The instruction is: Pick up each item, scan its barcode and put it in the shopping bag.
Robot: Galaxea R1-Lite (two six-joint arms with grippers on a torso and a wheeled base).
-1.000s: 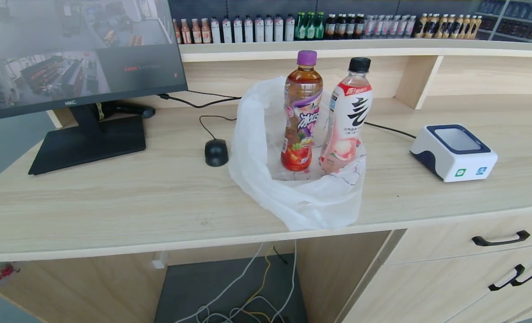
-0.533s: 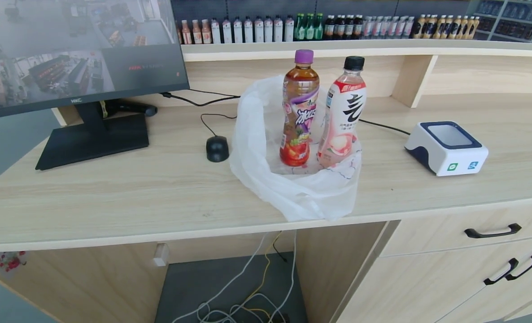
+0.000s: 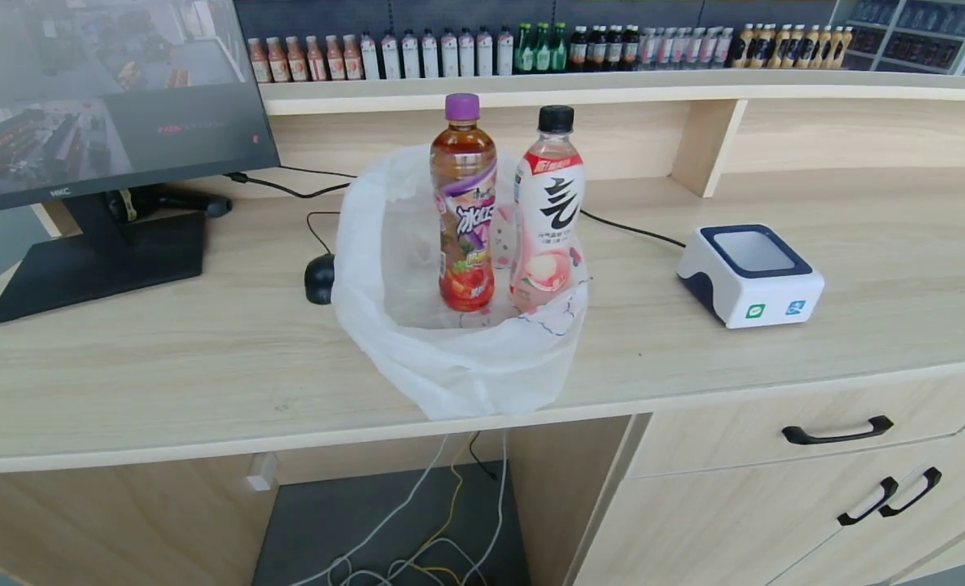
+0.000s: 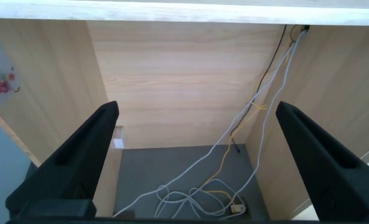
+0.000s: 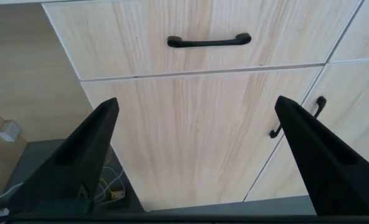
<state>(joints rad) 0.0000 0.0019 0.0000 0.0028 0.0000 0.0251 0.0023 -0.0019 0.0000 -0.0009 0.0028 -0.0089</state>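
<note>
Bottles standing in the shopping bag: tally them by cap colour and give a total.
purple-capped bottle: 1
black-capped bottle: 1
Total: 2, both upright inside the shopping bag.

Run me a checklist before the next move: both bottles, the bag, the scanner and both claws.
1. Purple-capped bottle stands upright inside the shopping bag: ok.
2. Black-capped bottle stands upright in the bag beside it: ok.
3. Bag mouth is open and the bag sits on the counter: ok.
4. Scanner window is uncovered, to the right of the bag: ok.
5. Left claw is open and empty, below the counter's edge: ok.
6. Right claw is open and empty, facing the drawer front: ok.
7. Both barcodes are scanned: cannot tell.
</note>
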